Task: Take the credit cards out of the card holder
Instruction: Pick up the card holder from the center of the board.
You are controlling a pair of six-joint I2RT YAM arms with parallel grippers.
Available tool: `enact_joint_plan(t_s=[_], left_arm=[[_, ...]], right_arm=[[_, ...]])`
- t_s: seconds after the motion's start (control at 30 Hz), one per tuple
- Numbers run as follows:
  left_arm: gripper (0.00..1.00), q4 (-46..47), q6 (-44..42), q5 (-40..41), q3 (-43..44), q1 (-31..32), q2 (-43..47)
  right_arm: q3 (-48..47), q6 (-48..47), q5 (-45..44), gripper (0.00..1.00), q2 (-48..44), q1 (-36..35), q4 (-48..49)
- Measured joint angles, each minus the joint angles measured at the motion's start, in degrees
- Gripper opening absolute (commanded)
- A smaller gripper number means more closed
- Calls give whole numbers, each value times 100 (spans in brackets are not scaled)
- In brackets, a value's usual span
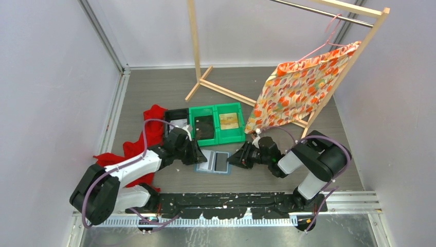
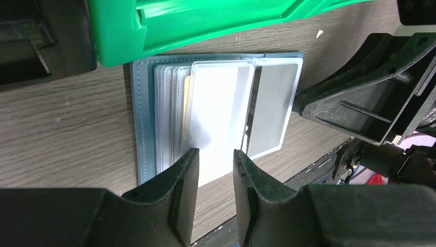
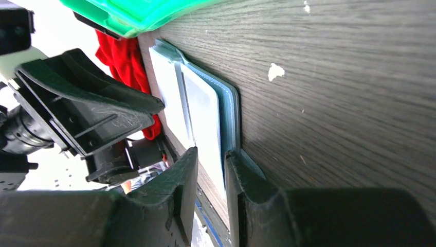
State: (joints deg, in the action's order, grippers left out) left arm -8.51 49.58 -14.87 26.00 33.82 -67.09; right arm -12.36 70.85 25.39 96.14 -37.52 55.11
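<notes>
Left wrist view: my left gripper (image 2: pixel 215 153) sits low over the table (image 2: pixel 61 128). Its 2 fingers stand a narrow gap apart and clamp nothing that I can see. The card holder (image 2: pixel 138 118) lies open and flat straight ahead of these jaws, with its near edge at my fingertips. A whitish card (image 2: pixel 216 113) lies on the pale pockets, and its near edge runs into the gap between my fingers; I cannot tell whether either finger touches it. A greyish card (image 2: pixel 272 103) lies just to the right of the whitish card, also on the holder. A green bin (image 2: pixel 195 20) stands just beyond the holder's far edge.

From the right wrist view, my right gripper (image 3: pixel 211 153) is also low, its fingers parted by a similar narrow gap. The holder's slate-blue cover and a pale card edge reach down to that gap, and I cannot tell whether they touch the fingers. I see nothing gripped. Across the holder my left jaws face these, with a red cloth (image 3: pixel 126 56) behind them.

From the top external view, my 2 grippers flank the holder, left jaws at its left edge and right jaws at its right edge. Both cards lie on the holder between them
</notes>
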Motion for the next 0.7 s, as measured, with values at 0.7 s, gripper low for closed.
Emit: enact_joint_plan(t_s=[0.7], left_arm=[[32, 804, 11, -210, 4, -33, -544]], right_arm=[[-125, -103, 214, 28, 278, -52, 260]])
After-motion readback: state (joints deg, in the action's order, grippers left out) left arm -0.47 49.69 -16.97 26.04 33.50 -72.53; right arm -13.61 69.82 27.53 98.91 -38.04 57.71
